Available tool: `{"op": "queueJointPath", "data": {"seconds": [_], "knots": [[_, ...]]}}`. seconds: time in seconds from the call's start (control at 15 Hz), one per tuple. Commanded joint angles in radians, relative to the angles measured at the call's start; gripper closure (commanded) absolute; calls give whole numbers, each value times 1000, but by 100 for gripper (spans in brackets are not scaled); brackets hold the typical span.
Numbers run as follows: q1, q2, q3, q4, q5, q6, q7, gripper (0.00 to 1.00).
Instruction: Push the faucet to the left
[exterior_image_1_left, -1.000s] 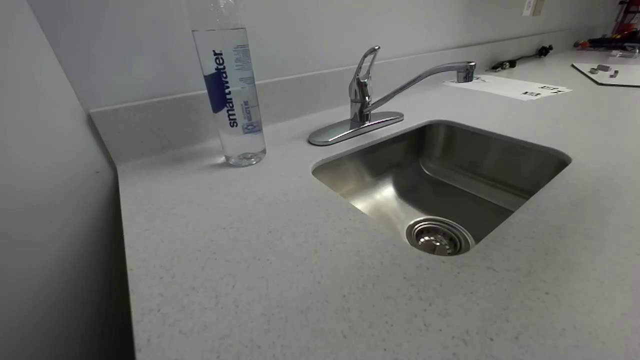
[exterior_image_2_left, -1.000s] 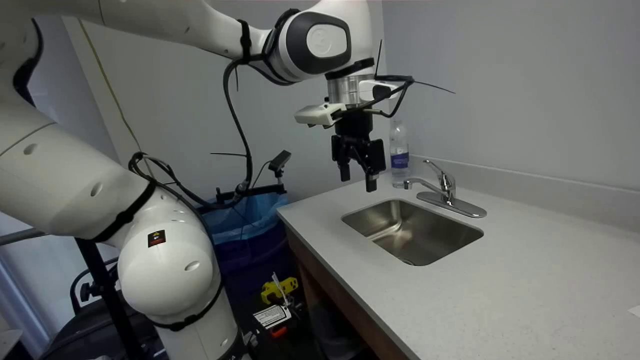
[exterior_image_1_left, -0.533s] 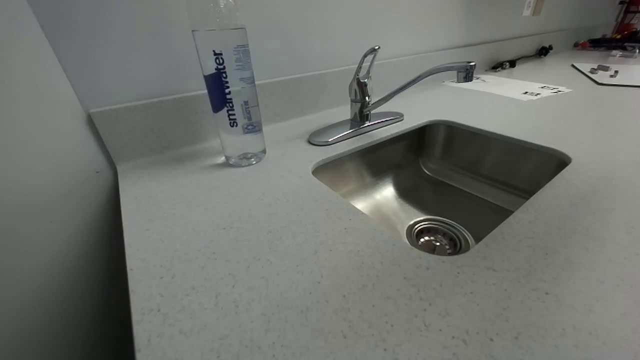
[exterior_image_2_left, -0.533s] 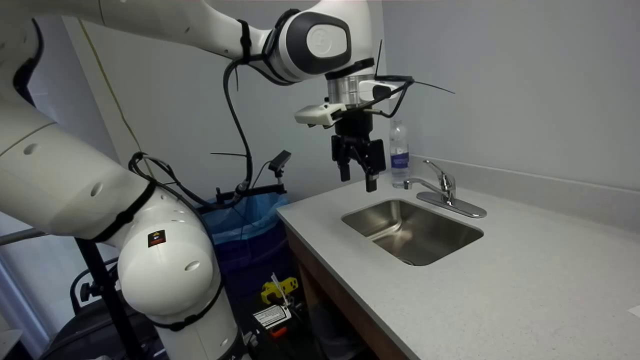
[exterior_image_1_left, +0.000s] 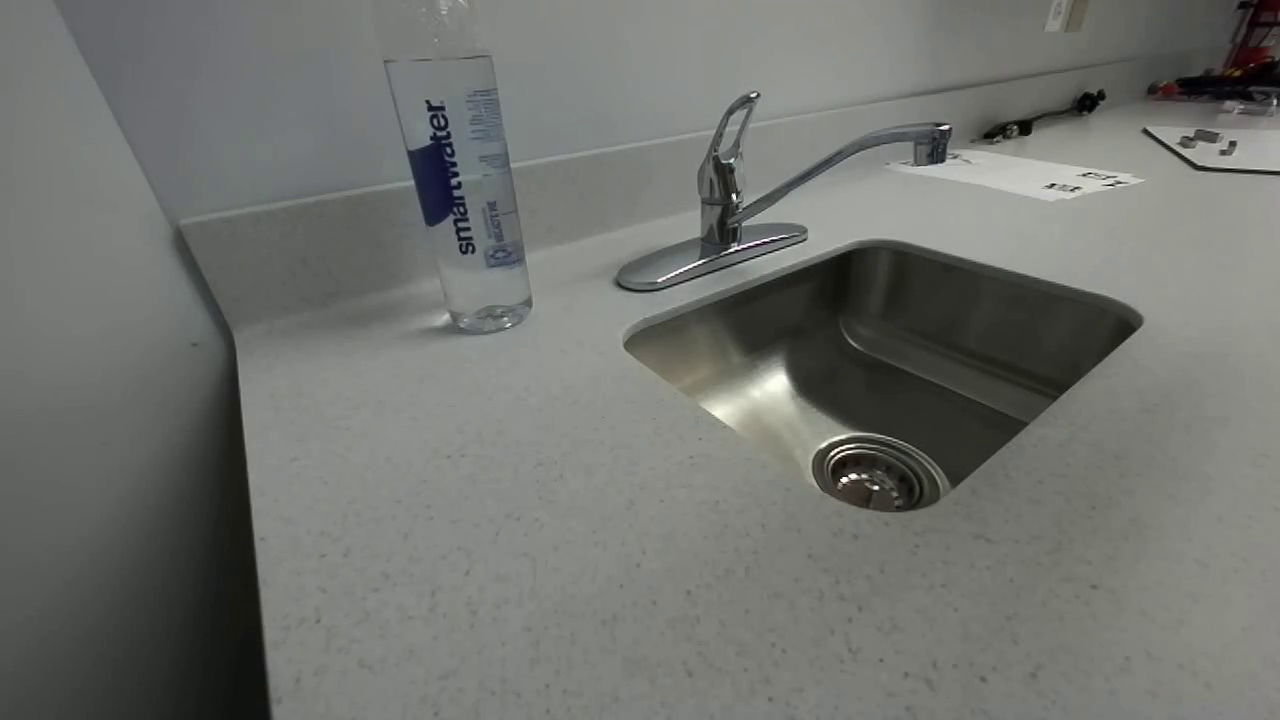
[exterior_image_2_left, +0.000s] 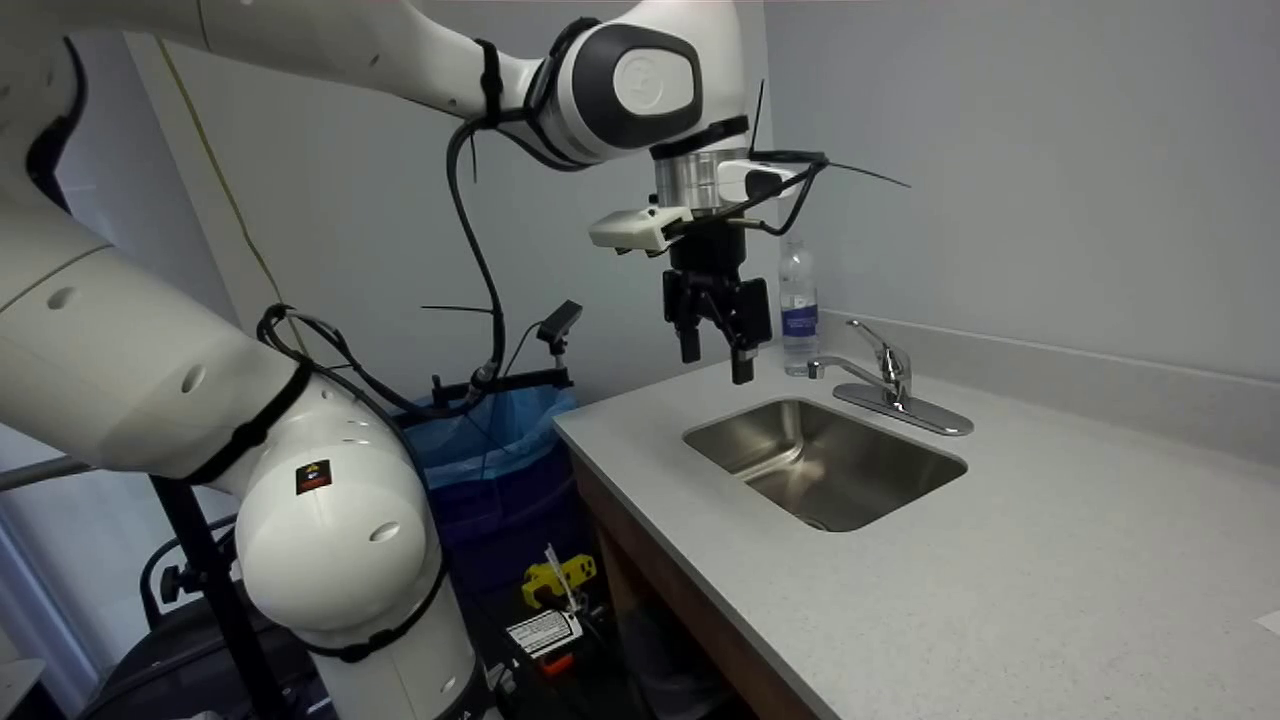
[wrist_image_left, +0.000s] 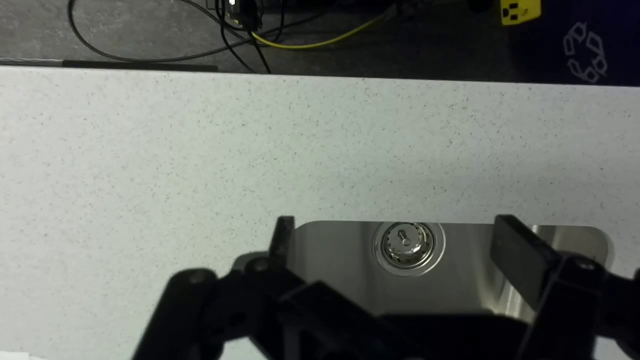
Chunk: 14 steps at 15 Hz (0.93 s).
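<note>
The chrome faucet (exterior_image_1_left: 722, 190) stands behind the sink, and it also shows in an exterior view (exterior_image_2_left: 893, 372). It has an oval base plate, an upright lever handle and a thin arched spout. The spout (exterior_image_1_left: 840, 160) points out to one side and ends in a short downturned tip (exterior_image_2_left: 816, 369). My gripper (exterior_image_2_left: 716, 366) hangs pointing down, above the counter near the sink and apart from the faucet. In the wrist view my gripper (wrist_image_left: 395, 222) is open, its two fingers wide apart with nothing between them. The faucet does not show in the wrist view.
The steel sink (exterior_image_1_left: 950, 290) is set into the speckled counter (exterior_image_2_left: 1050, 560); its drain (wrist_image_left: 407, 245) shows between my fingers. A tall clear bottle (exterior_image_1_left: 470, 200) stands near the faucet, by the wall. Paper sheets (exterior_image_1_left: 1020, 175) lie farther along. A lined bin (exterior_image_2_left: 490, 430) stands beside the counter.
</note>
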Motion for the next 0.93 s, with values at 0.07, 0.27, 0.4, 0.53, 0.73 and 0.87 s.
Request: {"op": "queueJointPath", "data": {"seconds": [0.07,0.27,0.4,0.53,0.73,0.87], "knots": [[-15,15,7,19,2,-9,-4,0],[-21,56,-4,73,1,-18,-11,0],[-27,100,-10,123,-2,-19,-12,0],[-24,168,6,161,5,16,14,0],[-20,276,21,222,5,63,33,0],[-20,351,30,260,0,105,45,0]]}}
